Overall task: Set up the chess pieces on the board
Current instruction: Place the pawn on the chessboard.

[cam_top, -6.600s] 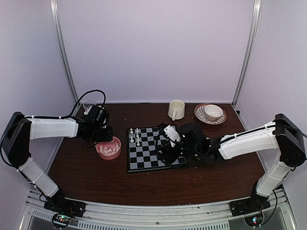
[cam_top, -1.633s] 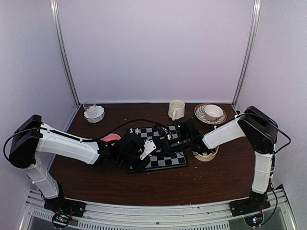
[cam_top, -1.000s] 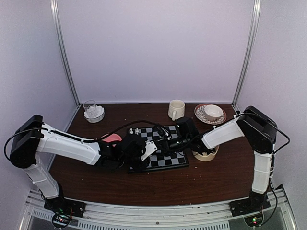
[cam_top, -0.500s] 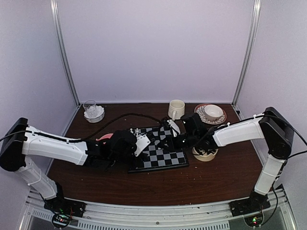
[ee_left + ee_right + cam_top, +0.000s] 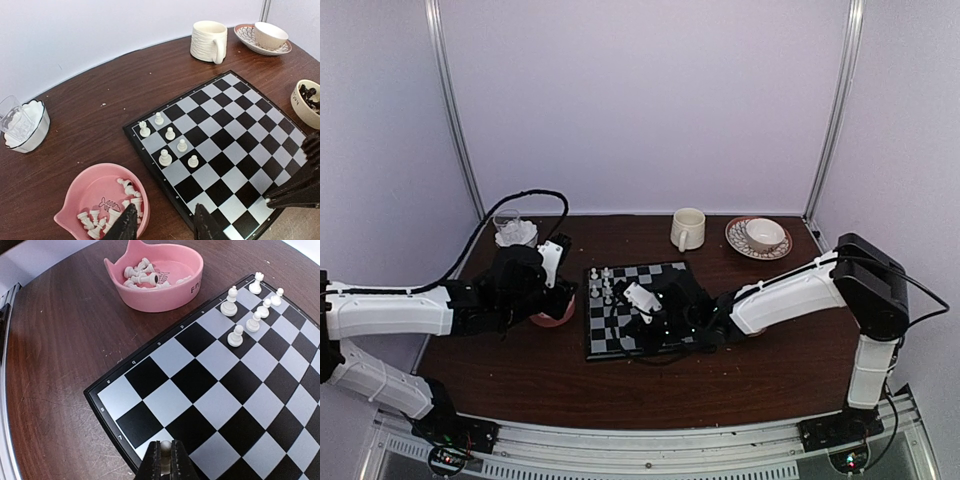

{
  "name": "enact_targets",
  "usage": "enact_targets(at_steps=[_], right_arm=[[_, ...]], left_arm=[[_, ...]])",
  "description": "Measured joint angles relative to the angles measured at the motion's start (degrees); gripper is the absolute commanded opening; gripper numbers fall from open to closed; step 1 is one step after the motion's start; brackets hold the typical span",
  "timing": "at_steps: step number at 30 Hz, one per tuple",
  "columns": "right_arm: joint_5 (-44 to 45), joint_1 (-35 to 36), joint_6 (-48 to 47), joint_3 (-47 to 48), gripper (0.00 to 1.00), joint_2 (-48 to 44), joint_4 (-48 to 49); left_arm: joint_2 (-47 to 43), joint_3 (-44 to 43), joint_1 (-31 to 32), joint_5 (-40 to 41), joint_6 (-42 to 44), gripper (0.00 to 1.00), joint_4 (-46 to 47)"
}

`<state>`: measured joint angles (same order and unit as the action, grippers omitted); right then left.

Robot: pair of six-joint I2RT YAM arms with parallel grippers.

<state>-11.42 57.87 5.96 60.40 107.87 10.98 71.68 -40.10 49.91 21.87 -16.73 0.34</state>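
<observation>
R tool pinching white pawn at btm centre over board edge; L tool spread nr pink bowl.

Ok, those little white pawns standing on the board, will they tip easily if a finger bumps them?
Probably. Each white pawn stands tall on a small round base, so a sideways knock would likely topple and roll it. They look hard and light: the right gripper pinches one with just its fingertips. The board looks smooth, so sliding seems possible.

Piece mostly inside right end effector
</observation>
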Motion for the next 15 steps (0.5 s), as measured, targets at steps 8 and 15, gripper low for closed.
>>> enact_targets(at_steps=[8, 15], right_arm=[[4.94, 1.31, -3.15, 2.8, 0.08, 4.37, -1.22], [6.47, 1.49, -4.44, 3.17, 0.17, 4.52, -1.86]], left_arm=[[-1.92, 0.52, 0.07, 0.46, -2.58, 0.4, -0.48], [-1.9, 0.52, 0.07, 0.46, -3.1, 0.4, -0.83]])
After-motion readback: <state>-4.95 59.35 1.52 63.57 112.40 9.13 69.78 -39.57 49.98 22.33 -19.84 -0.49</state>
